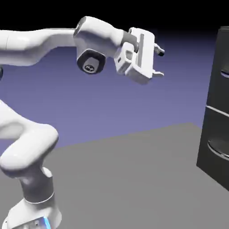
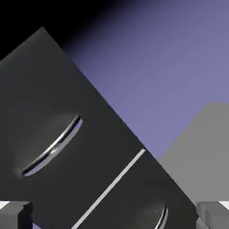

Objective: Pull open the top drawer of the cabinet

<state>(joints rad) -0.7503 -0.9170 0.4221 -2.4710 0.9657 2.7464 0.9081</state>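
The top drawer (image 2: 40, 98) is the uppermost front of the cabinet (image 1: 208, 138), closed and level with the front below it. Its curved silvery handle (image 2: 53, 150) runs aslant in the hand view. Just below it on the cabinet, a pale seam (image 2: 109, 188) parts it from the lower drawer (image 1: 212, 143), which has a similar handle (image 1: 219, 151). In the exterior view the cabinet is cut off by the right edge.

Out in front of the cabinet, well apart from it, is the gripper (image 1: 159, 62) — fingers spread wide, nothing between them, facing the drawers at a tilt. The white arm (image 1: 96, 36) reaches toward the cabinet from its base (image 1: 33, 212), farthest from it — over on the exterior view's left. Grey ground (image 1: 120, 179) stretches between base and cabinet.
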